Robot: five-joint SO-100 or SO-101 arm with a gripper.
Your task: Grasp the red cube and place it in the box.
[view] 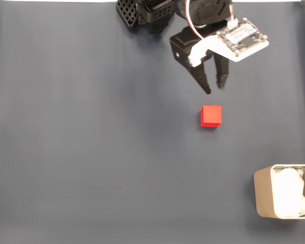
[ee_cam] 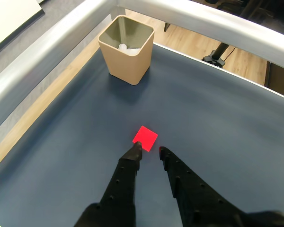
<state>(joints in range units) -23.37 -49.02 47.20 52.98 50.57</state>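
Dark blue table cloth (view: 91, 152) carries the red cube (view: 211, 116); gripper (view: 215, 86), narrowly parted, hovers at its 12 o'clock, the box (view: 262, 195) at 4.

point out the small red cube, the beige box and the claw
small matte red cube (view: 211, 115), fixed view, top face
beige rounded-corner box (ee_cam: 125, 66), wrist view, front wall
black claw (view: 215, 88), fixed view, between fingertips

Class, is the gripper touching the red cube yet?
Apart: the fixed view shows bare mat between the gripper and the red cube.

fixed view | red cube (view: 211, 116) just below tool (view: 214, 87) | box (view: 283, 198) lower right, well apart
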